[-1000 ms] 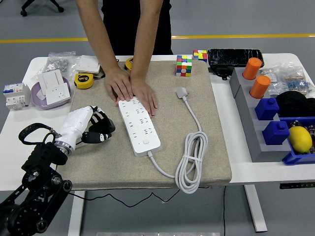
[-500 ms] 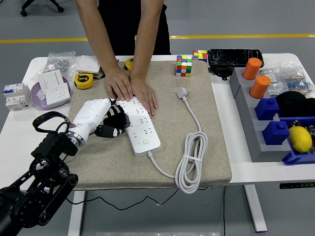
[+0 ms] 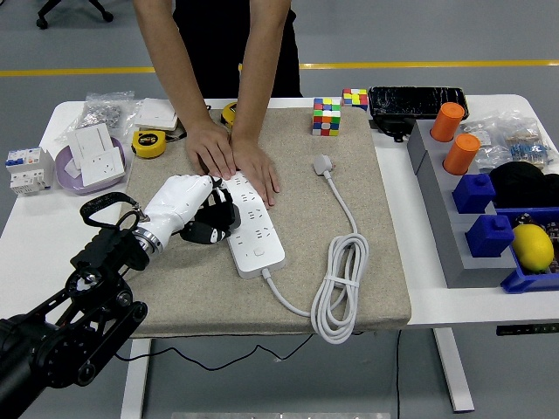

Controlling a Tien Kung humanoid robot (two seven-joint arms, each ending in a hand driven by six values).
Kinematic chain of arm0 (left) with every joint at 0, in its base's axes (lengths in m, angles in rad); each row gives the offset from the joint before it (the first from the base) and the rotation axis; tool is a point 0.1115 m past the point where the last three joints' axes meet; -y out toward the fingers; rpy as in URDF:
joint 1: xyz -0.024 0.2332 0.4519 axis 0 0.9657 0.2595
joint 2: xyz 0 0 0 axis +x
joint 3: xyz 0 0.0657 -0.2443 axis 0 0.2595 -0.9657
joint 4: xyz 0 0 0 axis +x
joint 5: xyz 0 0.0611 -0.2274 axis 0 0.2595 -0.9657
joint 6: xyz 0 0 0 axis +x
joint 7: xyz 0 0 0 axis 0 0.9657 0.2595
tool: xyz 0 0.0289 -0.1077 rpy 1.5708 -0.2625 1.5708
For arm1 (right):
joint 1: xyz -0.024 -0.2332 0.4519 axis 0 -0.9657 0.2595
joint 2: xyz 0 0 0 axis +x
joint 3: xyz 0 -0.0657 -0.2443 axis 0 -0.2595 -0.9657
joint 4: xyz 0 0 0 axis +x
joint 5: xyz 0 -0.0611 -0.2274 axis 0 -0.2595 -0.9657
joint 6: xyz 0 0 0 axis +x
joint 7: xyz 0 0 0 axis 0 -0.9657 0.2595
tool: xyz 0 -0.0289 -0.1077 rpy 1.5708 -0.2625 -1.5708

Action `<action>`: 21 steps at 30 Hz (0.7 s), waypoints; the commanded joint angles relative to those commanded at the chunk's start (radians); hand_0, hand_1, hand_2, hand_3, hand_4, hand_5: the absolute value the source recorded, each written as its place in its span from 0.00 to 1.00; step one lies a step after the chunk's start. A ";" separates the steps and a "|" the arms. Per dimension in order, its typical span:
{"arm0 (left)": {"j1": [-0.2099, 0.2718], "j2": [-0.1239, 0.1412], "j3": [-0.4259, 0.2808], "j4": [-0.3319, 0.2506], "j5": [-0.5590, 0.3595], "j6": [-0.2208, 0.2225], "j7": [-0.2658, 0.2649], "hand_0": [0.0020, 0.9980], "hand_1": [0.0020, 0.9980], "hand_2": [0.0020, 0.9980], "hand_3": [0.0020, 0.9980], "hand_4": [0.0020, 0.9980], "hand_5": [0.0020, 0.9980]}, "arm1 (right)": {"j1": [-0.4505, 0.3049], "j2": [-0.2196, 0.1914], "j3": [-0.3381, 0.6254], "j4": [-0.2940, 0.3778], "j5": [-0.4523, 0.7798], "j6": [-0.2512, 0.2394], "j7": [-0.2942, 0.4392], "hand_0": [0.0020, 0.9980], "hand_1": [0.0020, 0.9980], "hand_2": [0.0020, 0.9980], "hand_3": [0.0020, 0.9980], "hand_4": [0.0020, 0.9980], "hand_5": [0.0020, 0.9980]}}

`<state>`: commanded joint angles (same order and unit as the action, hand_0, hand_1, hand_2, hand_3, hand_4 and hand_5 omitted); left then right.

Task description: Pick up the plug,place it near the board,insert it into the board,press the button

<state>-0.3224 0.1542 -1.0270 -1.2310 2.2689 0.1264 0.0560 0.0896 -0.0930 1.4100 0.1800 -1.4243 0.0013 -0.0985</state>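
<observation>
So the left hand (image 3: 203, 214) has slid in from the mat's left edge over the last second and now sits right against the left side of the power strip (image 3: 248, 223), dark fingers (image 3: 218, 218) curled loosely inward and touching or nearly touching its edge, holding a black plug. A moment ago it was well off to the side, so it's clearly closing in on the strip with the plug.

The strip's own white plug (image 3: 324, 164) hasn't budged: it lies on the tan mat (image 3: 384, 262) well to the right of the strip, its white cable (image 3: 339, 288) trailing down into a bundled loop and back to the strip's near end. Step one looks done, and the robot is bringing the black plug to the strip to insert it.

A person's hands (image 3: 234, 157) stay flat on the far end of the strip, pinning it down, same as before. The right arm isn't in the picture.
</observation>
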 joint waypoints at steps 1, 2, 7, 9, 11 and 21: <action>-0.002 0.001 0.002 0.004 0.000 0.002 -0.001 0.57 0.42 0.31 0.42 0.61 0.00 | 0.001 0.000 -0.002 0.000 0.003 0.000 0.001 0.87 0.72 0.72 0.71 1.00 0.67; -0.003 0.002 0.003 0.007 0.000 0.004 -0.002 0.57 0.42 0.31 0.42 0.61 0.00 | 0.003 0.000 -0.004 0.000 0.005 -0.001 0.002 0.87 0.72 0.72 0.71 1.00 0.67; -0.009 0.007 0.010 0.017 0.000 0.005 -0.004 0.57 0.43 0.31 0.43 0.61 0.00 | 0.007 -0.001 -0.012 0.000 0.012 -0.001 0.004 0.87 0.72 0.72 0.71 1.00 0.67; -0.010 0.007 0.011 0.018 0.000 0.005 -0.004 0.57 0.43 0.31 0.43 0.61 0.00 | 0.008 -0.002 -0.008 0.000 0.008 -0.001 0.003 0.87 0.72 0.72 0.71 1.00 0.67; -0.011 0.008 0.013 0.022 0.000 0.005 -0.005 0.57 0.43 0.31 0.43 0.61 0.00 | 0.007 -0.002 -0.004 0.000 0.005 0.000 0.002 0.87 0.72 0.72 0.71 1.00 0.67; -0.015 0.014 0.031 0.026 0.000 0.000 -0.003 0.57 0.43 0.32 0.43 0.61 0.00 | 0.007 -0.003 -0.003 0.000 0.005 -0.001 0.003 0.87 0.72 0.72 0.71 1.00 0.67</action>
<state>-0.3370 0.1684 -0.9958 -1.2055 2.2689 0.1268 0.0527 0.0961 -0.0955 1.4066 0.1800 -1.4190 0.0008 -0.0957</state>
